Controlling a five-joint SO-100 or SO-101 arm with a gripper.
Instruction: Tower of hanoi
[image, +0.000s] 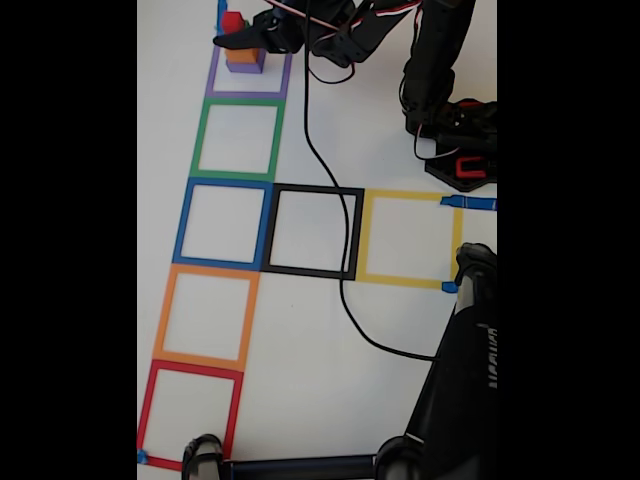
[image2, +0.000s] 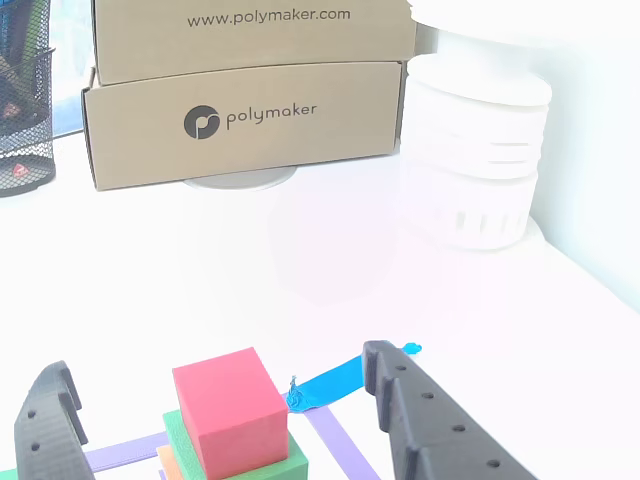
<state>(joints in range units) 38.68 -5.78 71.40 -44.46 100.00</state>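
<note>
Fixed view first: cube stack sits at the top left, inside the purple tape square. I read a purple cube at the bottom, an orange cube on it, a sliver of green above that, and a red cube on top. The arm reaches in from the right along the top edge, its gripper at the stack, about level with the upper cubes. From here I can't tell the jaw state. Below the purple square run green, blue, orange and red tape squares in a column, with a black square and a yellow square to the right of the blue one. A black cable trails down across the black square. The arm's base stands at the right.

Other view, looking along the gripper: the fingers are spread wide, one finger at the left edge and the other finger to the right, with the stack between them and clear gaps on both sides. The red cube rests on the green cube, with a bit of orange showing lower left. Blue tape lies just right of the stack. Behind are polymaker cardboard boxes and a white container.
</note>
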